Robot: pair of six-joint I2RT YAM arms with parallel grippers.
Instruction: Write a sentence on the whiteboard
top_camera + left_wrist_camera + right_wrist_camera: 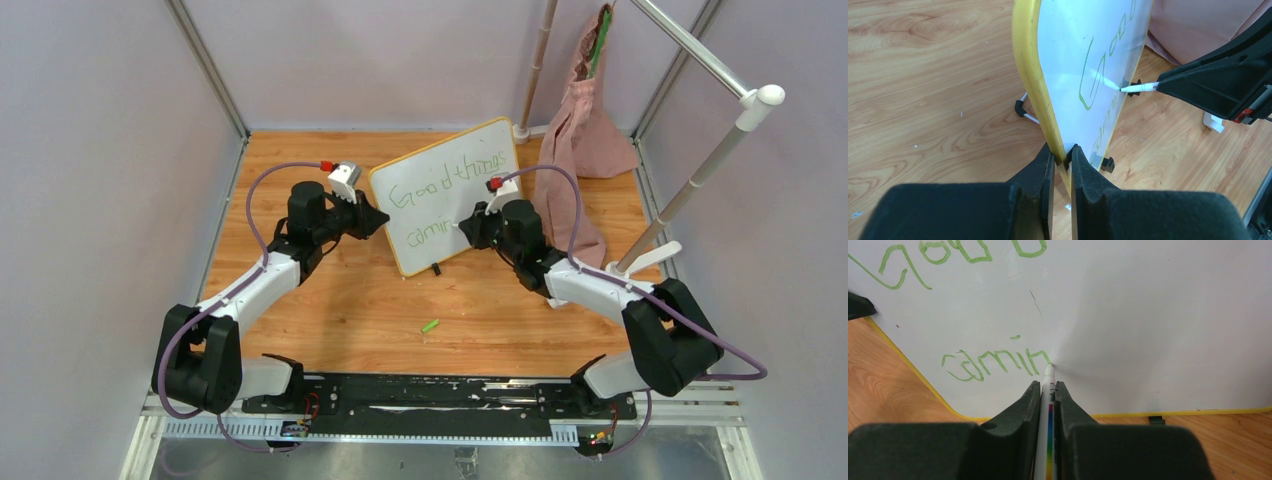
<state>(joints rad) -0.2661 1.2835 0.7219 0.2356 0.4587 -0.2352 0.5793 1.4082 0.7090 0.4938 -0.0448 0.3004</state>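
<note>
From above, the board [440,190] stands tilted near the middle of the counter [350,310], with green words "Good things" on top and the start of a second line below. My left tool [372,215] is at its left edge and my right tool [468,228] is in front of its lower part. A small green piece [430,326], maybe the cap, lies apart on the wood, nearer to the bases. In the left wrist view, the left tool is closed almost fully on the yellow frame [1025,60], one finger on each face. I think this is so that the board does not slide or tip when the pen pushes on it. There I also see the marker [1138,88] with its tip touching the white face. In the right wrist view, the right tool is closed tight on the marker, whose tip rests just after the letters "comin" [998,365]. Such a grip near the tip gives, I judge, a stiff pen for small strokes. The sentence is not yet finished.
</note>
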